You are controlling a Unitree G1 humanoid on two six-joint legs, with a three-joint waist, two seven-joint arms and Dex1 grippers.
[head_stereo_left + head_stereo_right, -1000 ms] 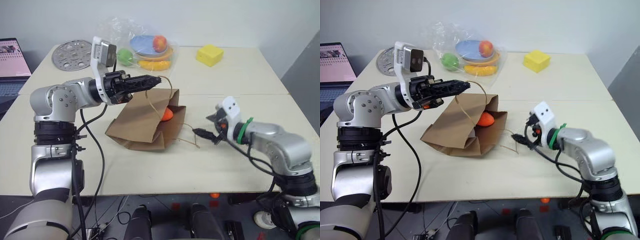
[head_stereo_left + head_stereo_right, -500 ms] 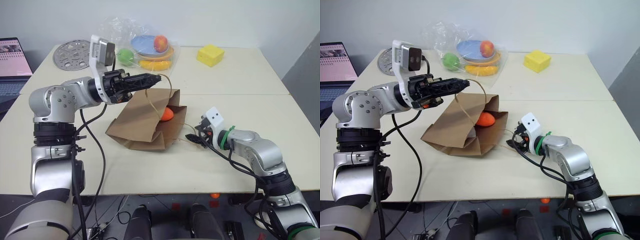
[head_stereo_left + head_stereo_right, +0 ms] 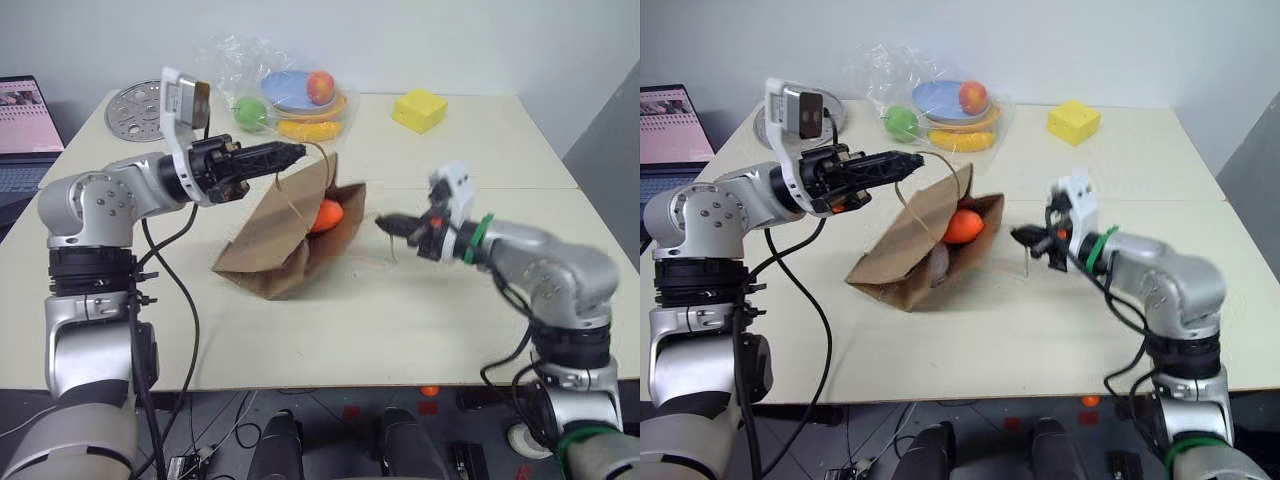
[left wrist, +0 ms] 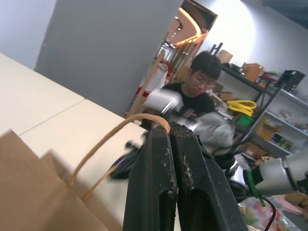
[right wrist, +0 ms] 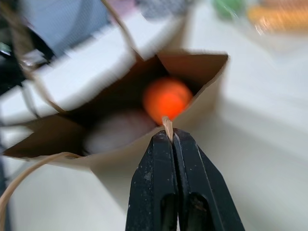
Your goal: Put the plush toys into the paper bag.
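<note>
A: Looking at the paper bag (image 3: 285, 235), where does it sit on the surface (image 3: 330, 330)?

B: Near the middle, tipped with its mouth facing right and lifted. The left pincer (image 3: 295, 154) comes in from the left above the bag's far upper edge, its fingers pressed together on one thin looped handle (image 4: 122, 127).

A: And the right pincer (image 3: 1020, 236)?

B: It hangs just right of the bag's mouth, pointing left toward it, fingers pinched shut on the other handle (image 5: 167, 126); a short end of paper cord shows between the tips in the right wrist view.

A: The plush toys?

B: Both inside the bag. The orange carrot (image 3: 962, 226) lies at the mouth, between the two pincers and lower than the left one. The white egg-shaped toy (image 3: 938, 262) is deeper and lower, partly hidden by the bag's wall.

A: Anything else?

B: At the far side, a clear plastic bag of fruit (image 3: 290, 95), a yellow foam block (image 3: 419, 109) to its right, and a round metal disc (image 3: 140, 108) far left.
</note>
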